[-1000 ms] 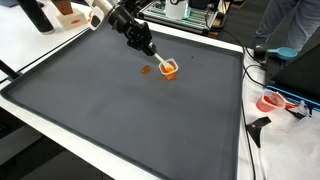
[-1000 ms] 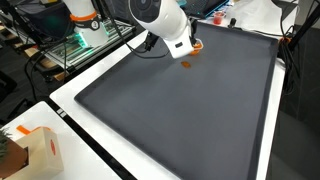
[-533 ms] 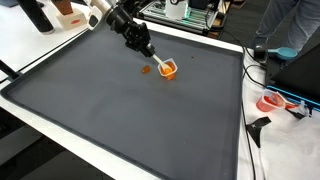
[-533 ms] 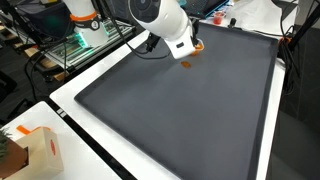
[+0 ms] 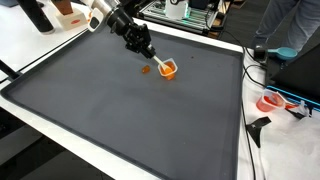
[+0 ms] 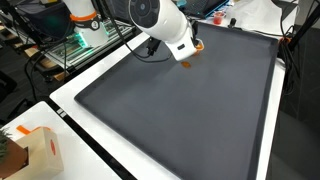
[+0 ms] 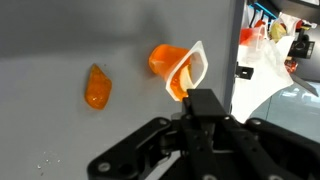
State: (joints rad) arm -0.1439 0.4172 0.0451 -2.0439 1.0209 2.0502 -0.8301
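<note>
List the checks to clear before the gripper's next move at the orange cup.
1. View of the orange cup: ok, it lies on the dark mat.
2. Cup upright: ok, it stands opening up.
3. Aim of the gripper: ok, the white spoon it holds dips into the cup.
4. Grip on the rim: none, the gripper holds the spoon.
5. Gap to the small orange piece: ok, it lies apart from the cup.

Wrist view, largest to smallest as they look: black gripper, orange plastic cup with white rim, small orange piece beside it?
1. Black gripper, largest, but it sits nearest the camera, so that is unsure.
2. Orange plastic cup with white rim.
3. Small orange piece.
</note>
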